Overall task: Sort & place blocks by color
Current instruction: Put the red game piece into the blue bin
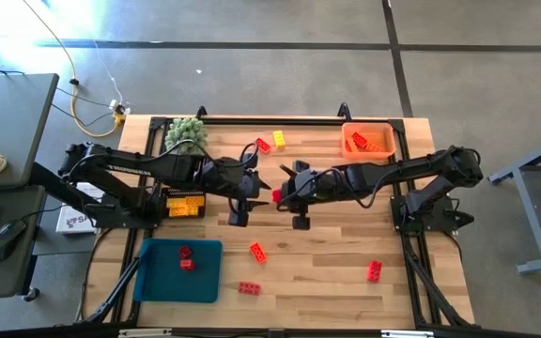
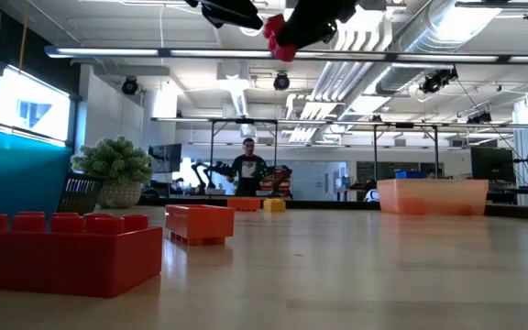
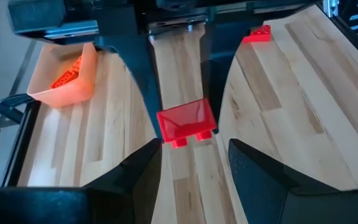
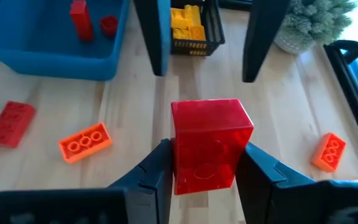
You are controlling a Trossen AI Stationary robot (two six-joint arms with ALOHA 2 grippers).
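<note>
Right wrist view gives you the clearest look at the red block [image 4: 210, 146]: it is clamped between the two fingers of the right gripper [image 4: 205, 171], raised above the table [image 4: 278, 118] near its middle. From overhead you see only a speck of that block [image 1: 276, 195] between the two arms, the rest hidden by the right gripper [image 1: 285, 192]. Facing it, the left gripper [image 3: 194, 165] hangs with its fingers apart and nothing between them, just short of the block. In the low view both grippers are cut off by the upper edge, so you get only dark shapes and a red patch there. Other blocks lie loose: an orange one [image 1: 257, 252] and a red one [image 1: 249, 287] toward the near edge, another red one [image 1: 374, 271] toward the near right corner, and a red [image 1: 263, 145] and a yellow [image 1: 278, 139] by the far edge. The blue tray [image 1: 158, 282] at the near left corner holds two red pieces [image 1: 186, 258]; the orange tray [image 1: 347, 131] at the far right corner holds orange ones, hard to count. The black basket [image 1: 165, 195] of yellow blocks at the left edge is half hidden under the left arm, beside the green plant ball [image 1: 184, 132].
</note>
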